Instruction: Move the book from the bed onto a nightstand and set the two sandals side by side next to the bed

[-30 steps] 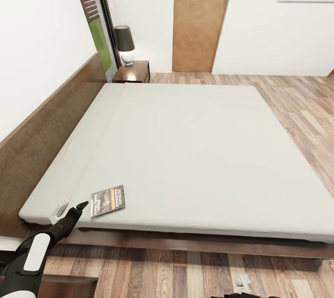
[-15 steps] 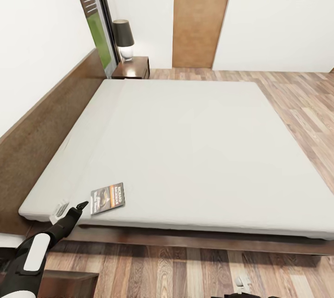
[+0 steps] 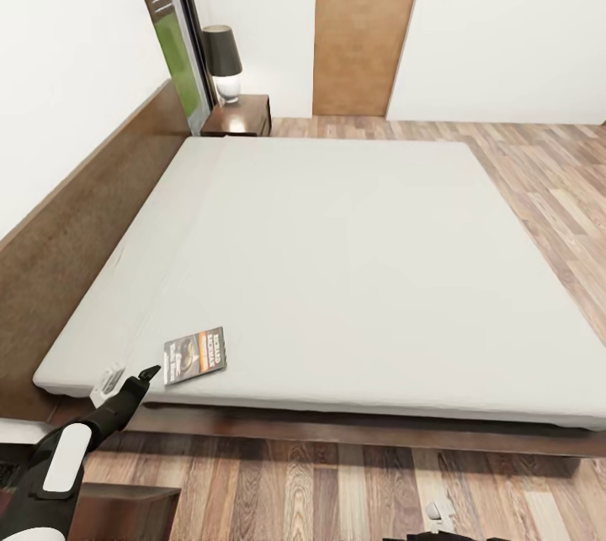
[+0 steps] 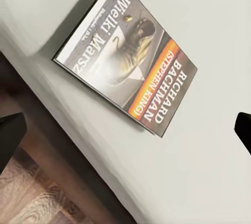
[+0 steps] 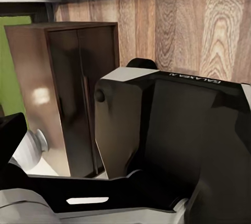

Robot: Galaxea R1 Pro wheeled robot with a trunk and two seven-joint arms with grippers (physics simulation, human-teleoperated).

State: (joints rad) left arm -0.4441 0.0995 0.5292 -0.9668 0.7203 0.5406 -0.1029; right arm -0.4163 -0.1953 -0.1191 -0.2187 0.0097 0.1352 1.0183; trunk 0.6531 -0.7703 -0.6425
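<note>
The book (image 3: 195, 354) lies flat on the pale mattress of the bed (image 3: 353, 272), close to its near left corner. Its dark cover with an orange band and white lettering shows large in the left wrist view (image 4: 128, 57). My left gripper (image 3: 143, 377) hovers just off that corner, a little short of the book, open, with one dark fingertip (image 4: 10, 135) at each side of the wrist view and nothing between them. A nightstand (image 3: 241, 115) stands at the bed's far left corner. The sandals are out of view. My right gripper sits low at the picture's bottom edge.
A black-shaded lamp (image 3: 222, 60) stands on the far nightstand. A wooden door (image 3: 364, 23) is in the far wall. Wood-plank floor (image 3: 547, 179) runs along the bed's right side. A dark brown cabinet (image 5: 68, 93) stands beside my base, its top showing at the near left (image 3: 118, 507).
The whole head picture has shifted a little, so the camera has moved. The book and my left gripper have shifted slightly relative to each other.
</note>
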